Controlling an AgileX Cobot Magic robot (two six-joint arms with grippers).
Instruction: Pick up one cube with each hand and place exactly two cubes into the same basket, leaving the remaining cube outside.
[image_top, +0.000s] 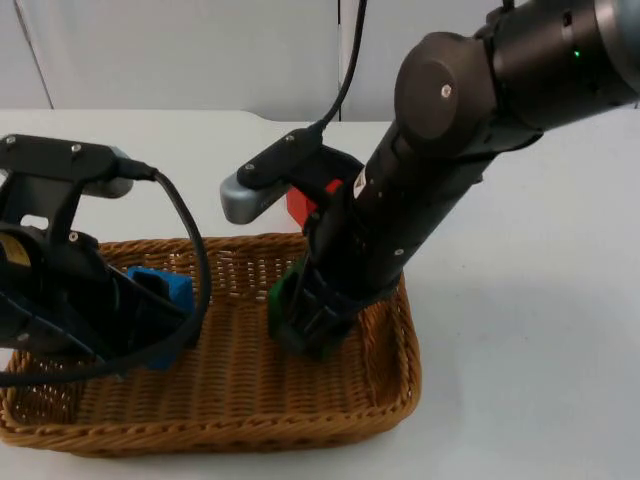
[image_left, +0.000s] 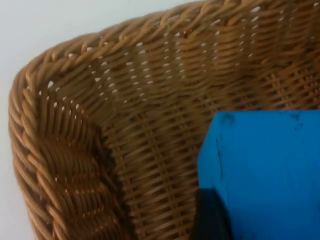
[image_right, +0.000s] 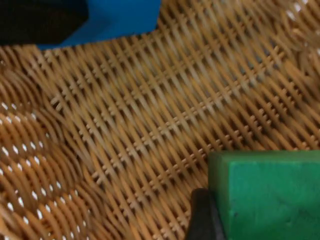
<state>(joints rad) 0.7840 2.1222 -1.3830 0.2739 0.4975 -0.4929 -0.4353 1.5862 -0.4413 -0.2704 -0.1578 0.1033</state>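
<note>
On the white table (image_top: 520, 300) we see a shallow woven wicker basket (image_top: 395, 400), and both arms reach down into it. At the left, the left gripper (image_top: 150, 320) sits low inside the basket's left half with its jaws clamped on a blue cube (image_top: 165, 290); its wrist view shows that cube (image_left: 265, 170) just above the weave, near a rounded corner of the basket (image_left: 60, 150). Toward the middle, the right gripper (image_top: 305, 320) is lowered into the basket's right half, jaws clamped on a green cube (image_top: 283, 290), which its wrist view shows close over the basket floor (image_right: 265, 195). Behind the basket's far rim, a red cube (image_top: 300, 205) rests on the table, outside. We judge this the placing step: next each gripper needs to open and lift clear, leaving the red cube where it is.
</note>
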